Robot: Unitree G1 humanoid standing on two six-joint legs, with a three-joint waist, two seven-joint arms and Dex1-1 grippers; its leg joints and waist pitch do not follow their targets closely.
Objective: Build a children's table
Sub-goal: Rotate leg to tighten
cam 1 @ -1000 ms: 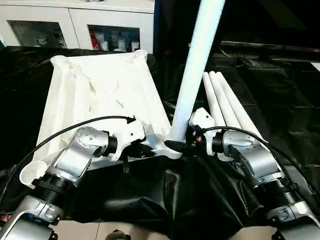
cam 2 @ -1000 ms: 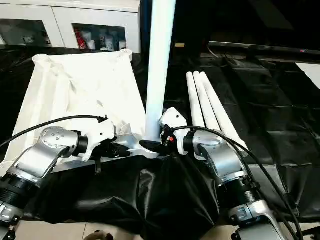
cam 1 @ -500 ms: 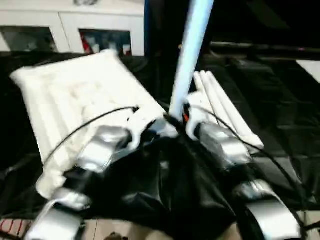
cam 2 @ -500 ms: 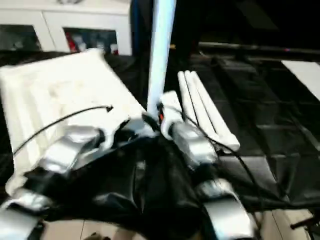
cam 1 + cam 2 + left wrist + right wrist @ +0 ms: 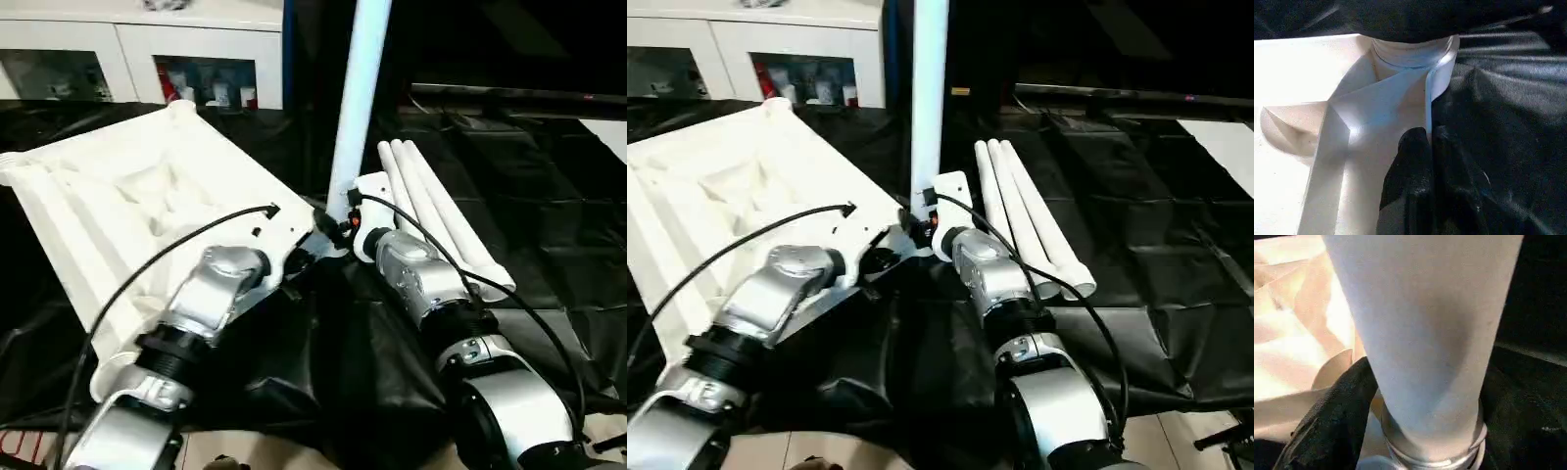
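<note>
The white plastic rectangular tabletop (image 5: pixel 147 211) lies upside down on the black cloth-covered work surface (image 5: pixel 549 215), its ribbed underside facing up and turned at an angle to the robot. One long white tapered tube leg (image 5: pixel 358 93) stands upright in the round corner socket (image 5: pixel 1415 49) nearest to the robot. The right gripper (image 5: pixel 1400 396) is at the base of this leg — one black finger (image 5: pixel 1327 416) is beside the tube, but I cannot tell if the fingers press on it. The left gripper (image 5: pixel 1429 161) has its fingers closed together, pinching the thin white edge wall of the tabletop just beside the socket. Three more white tube legs (image 5: pixel 431 211) lie side by side on the cloth to the right. A white cabinet with glass doors (image 5: pixel 147 59) stands behind.
</note>
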